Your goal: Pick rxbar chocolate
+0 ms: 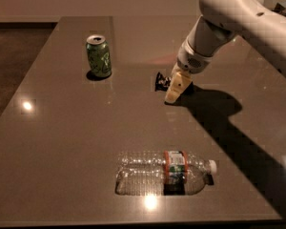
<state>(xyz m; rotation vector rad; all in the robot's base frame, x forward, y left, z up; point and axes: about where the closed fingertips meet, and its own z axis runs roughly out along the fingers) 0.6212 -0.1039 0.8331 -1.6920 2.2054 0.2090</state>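
Observation:
The rxbar chocolate [162, 81] is a small black-wrapped bar lying flat on the grey table [86, 123], near its middle. Only its left end shows; the rest is hidden behind my gripper. My gripper [175, 88], with pale yellow fingers, hangs from the white arm coming in from the upper right. It points down at the table right over the bar's right part, at or very near the tabletop.
A green can [99, 56] stands upright at the back left. A clear plastic bottle [164, 172] with an orange-and-green label lies on its side near the front edge. The table's left edge borders dark floor.

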